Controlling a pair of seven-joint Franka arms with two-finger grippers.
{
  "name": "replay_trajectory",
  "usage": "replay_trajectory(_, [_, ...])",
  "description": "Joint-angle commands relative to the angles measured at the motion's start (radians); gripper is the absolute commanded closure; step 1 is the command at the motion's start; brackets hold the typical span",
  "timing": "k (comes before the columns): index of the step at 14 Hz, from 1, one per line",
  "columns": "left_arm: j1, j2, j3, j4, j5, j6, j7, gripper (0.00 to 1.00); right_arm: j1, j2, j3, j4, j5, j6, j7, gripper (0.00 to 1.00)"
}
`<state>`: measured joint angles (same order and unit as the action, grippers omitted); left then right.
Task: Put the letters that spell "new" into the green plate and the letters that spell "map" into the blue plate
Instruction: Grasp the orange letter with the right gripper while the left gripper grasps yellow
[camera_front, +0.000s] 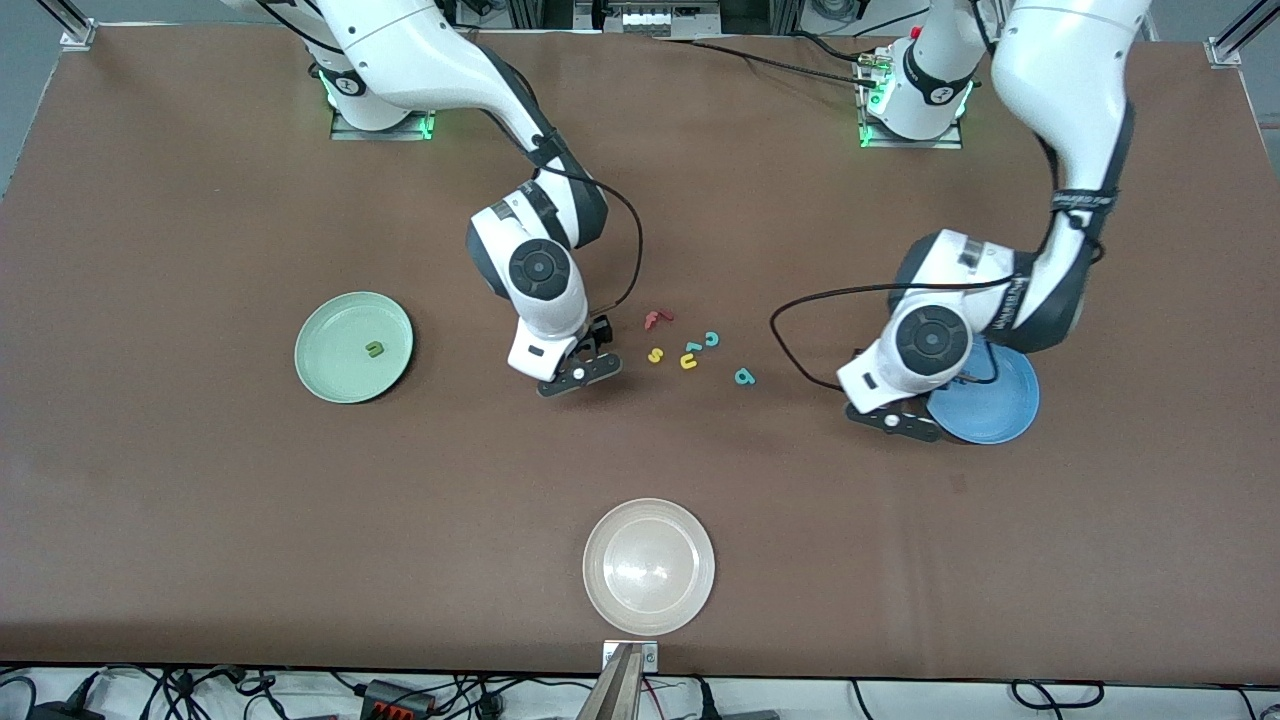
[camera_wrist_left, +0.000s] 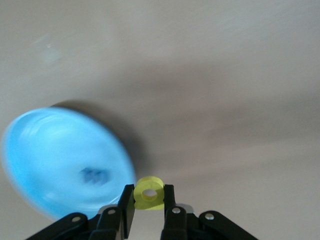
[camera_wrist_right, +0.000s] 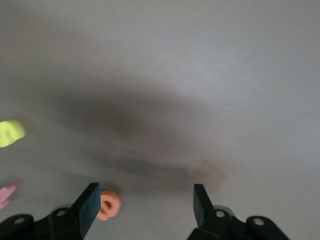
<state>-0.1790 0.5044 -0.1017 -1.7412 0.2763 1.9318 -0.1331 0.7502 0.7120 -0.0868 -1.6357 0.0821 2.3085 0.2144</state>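
Observation:
My left gripper (camera_wrist_left: 149, 196) is shut on the yellow "p" (camera_wrist_left: 149, 193). It hangs over the table just beside the rim of the blue plate (camera_wrist_left: 55, 165) (camera_front: 990, 405), which holds the blue "m" (camera_wrist_left: 94, 175). In the front view the left gripper (camera_front: 895, 420) sits at the plate's edge. My right gripper (camera_wrist_right: 146, 197) (camera_front: 578, 375) is open and low over the table. The orange "e" (camera_wrist_right: 109, 205) lies on the table below one finger. The green plate (camera_front: 330, 375) holds the green "n" (camera_front: 373, 349). The teal "a" (camera_front: 744, 377) lies on the table.
Between the grippers lie reddish letters (camera_front: 655, 319), a yellow "s" (camera_front: 655, 355), a yellow "u" (camera_front: 689, 361) and a teal "c" (camera_front: 711, 339). A cream-white plate (camera_front: 649, 567) stands near the front edge of the table.

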Motion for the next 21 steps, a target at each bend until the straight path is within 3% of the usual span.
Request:
replay_trajectory(1, [0.061,0.008,-0.007,-0.004,0.04,-0.051,0.009,0.9,0.001,0.007,0.039,0.013,0.001,-0.001,-0.015,0.16])
replay_trajectory(6, [0.203,0.003,-0.022,-0.087,0.041,0.007,0.056,0.92,0.006,0.023,0.05,0.005,-0.004,-0.003,-0.027,0.18])
replay_trajectory(9, [0.31,0.002,-0.029,-0.168,0.041,0.143,0.196,0.88,0.006,0.034,0.05,0.007,-0.002,0.002,-0.024,0.32])
replay_trajectory(10, [0.338,-0.001,-0.041,-0.204,0.041,0.197,0.226,0.77,0.006,0.032,0.052,0.007,-0.002,0.002,-0.024,0.36])
replay_trajectory(11, [0.354,-0.004,-0.05,-0.218,0.04,0.208,0.228,0.48,0.006,0.034,0.05,0.007,-0.002,0.002,-0.026,0.44])
replay_trajectory(12, [0.357,-0.004,-0.05,-0.218,0.04,0.208,0.228,0.03,0.006,0.035,0.052,0.007,-0.002,0.002,-0.026,0.48])
replay_trajectory(14, [0.352,-0.01,-0.059,-0.209,0.04,0.197,0.23,0.0,0.001,0.037,0.052,0.007,-0.007,0.002,-0.026,0.58])
replay_trajectory(18, [0.351,-0.043,-0.182,-0.131,0.029,0.121,0.23,0.0,-0.011,0.038,0.047,0.007,-0.013,-0.001,-0.047,0.84])
replay_trajectory(21, [0.323,-0.008,-0.285,-0.061,0.027,0.085,0.215,0.0,-0.049,-0.009,0.042,0.005,-0.013,-0.036,-0.056,0.86])
